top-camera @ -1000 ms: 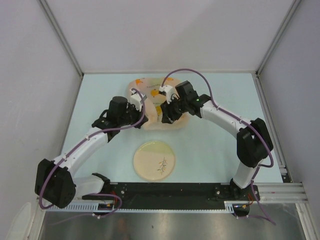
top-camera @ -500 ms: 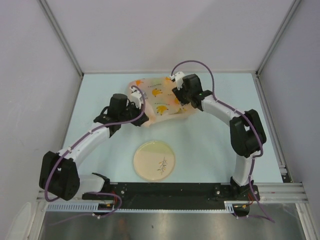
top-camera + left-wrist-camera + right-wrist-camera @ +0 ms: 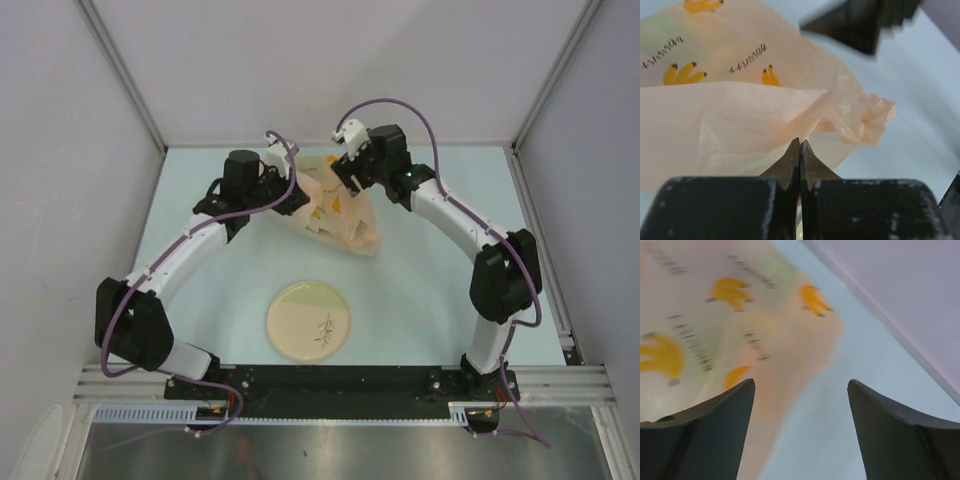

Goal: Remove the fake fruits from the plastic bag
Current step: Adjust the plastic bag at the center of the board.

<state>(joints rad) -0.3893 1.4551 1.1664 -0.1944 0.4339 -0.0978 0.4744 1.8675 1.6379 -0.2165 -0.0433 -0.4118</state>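
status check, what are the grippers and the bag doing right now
Left gripper shut, pinching the bag at its edge. Right gripper open over the bag, holding nothing. Bag bunched up, nothing out of it yet. Plate nearby, nothing blocking.

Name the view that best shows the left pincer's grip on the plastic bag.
Left wrist: the left pincer is shut on a fold of the plastic bag, seen close. Top external shows the contact too small to judge; right wrist shows only printed bag.
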